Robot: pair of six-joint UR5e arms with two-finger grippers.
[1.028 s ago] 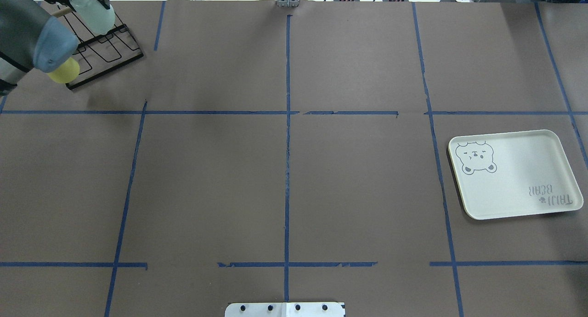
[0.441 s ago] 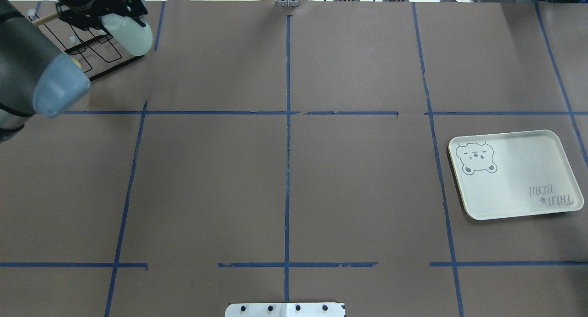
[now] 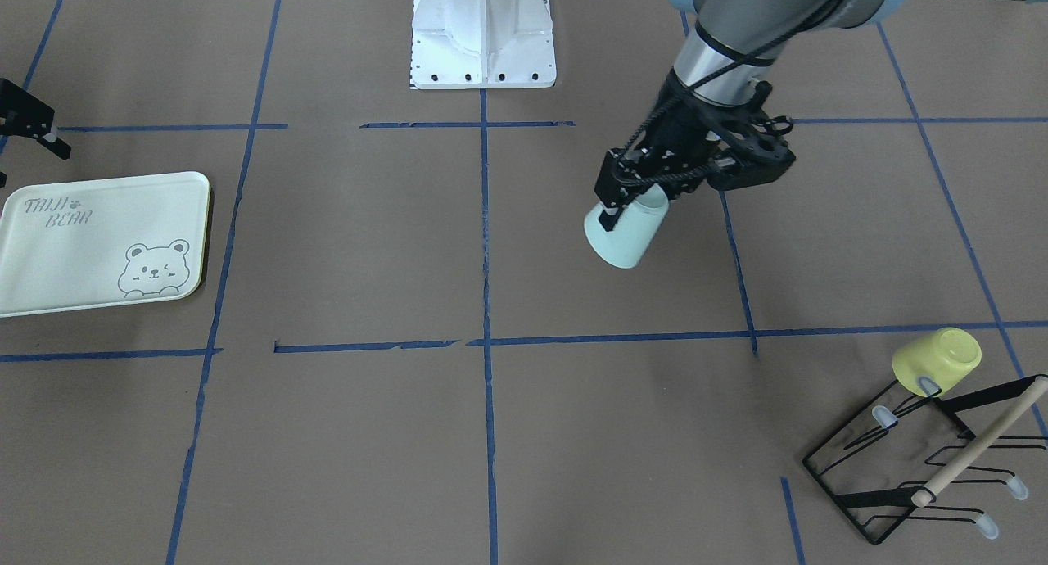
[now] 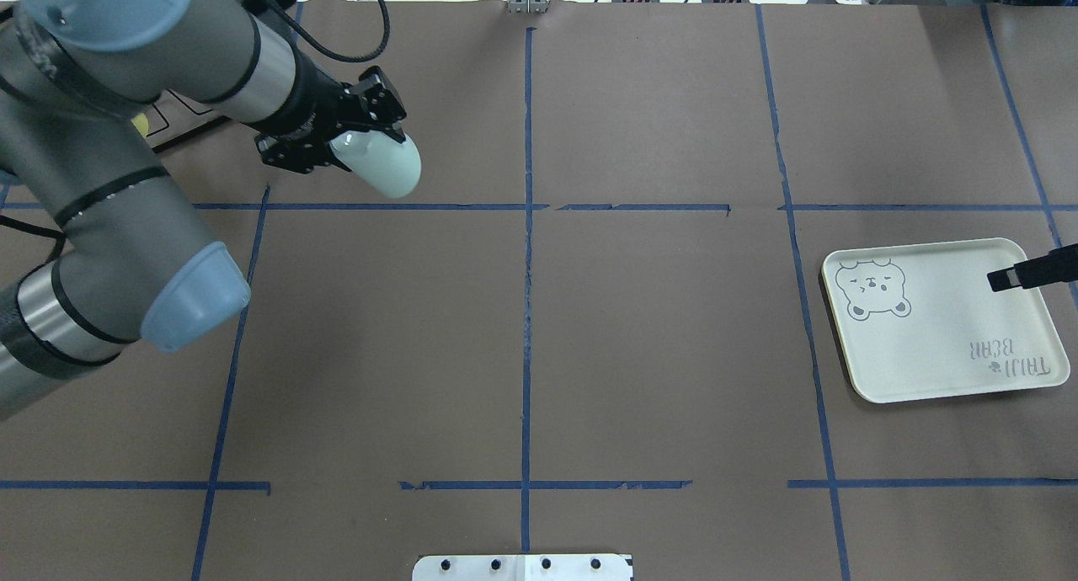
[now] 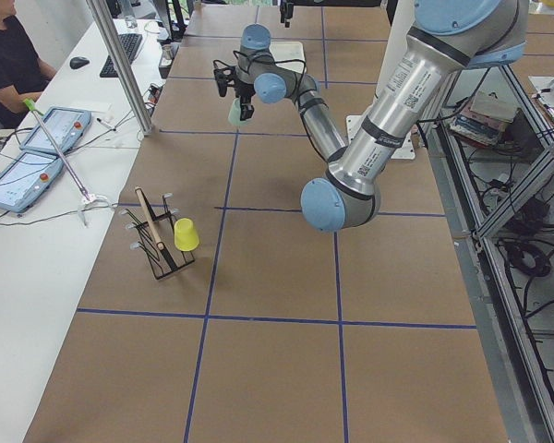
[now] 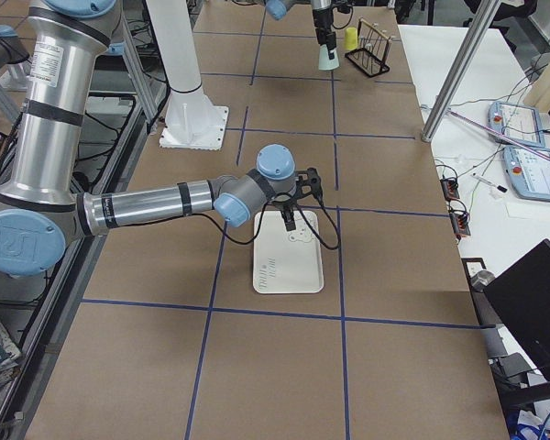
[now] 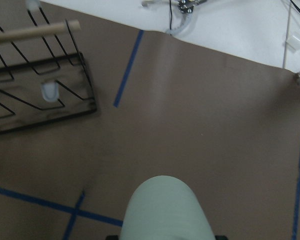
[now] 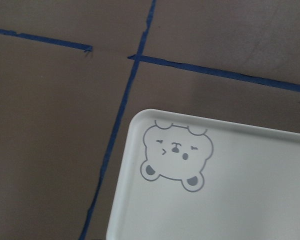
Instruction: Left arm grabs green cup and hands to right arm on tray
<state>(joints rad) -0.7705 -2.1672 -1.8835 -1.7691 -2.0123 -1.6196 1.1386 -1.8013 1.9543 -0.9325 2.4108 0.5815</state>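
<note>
My left gripper (image 4: 347, 140) is shut on the pale green cup (image 4: 381, 165) and holds it tilted in the air, above the table left of the centre line. The cup also shows in the front view (image 3: 625, 231) and fills the bottom of the left wrist view (image 7: 167, 210). The tray (image 4: 935, 349) with the bear drawing lies flat at the right side, and it shows in the right wrist view (image 8: 250, 200). My right gripper (image 4: 1029, 274) hangs over the tray's far right part. It is open.
A black wire rack (image 3: 925, 458) with a wooden bar stands at the far left corner of the table on the robot's left. A yellow cup (image 3: 937, 359) hangs upside down on one of its prongs. Blue tape lines cross the brown table cover.
My left arm has carried the green cup away from the rack, rightward and toward the middle of the table. A tip of my right gripper has come into view over the tray.
</note>
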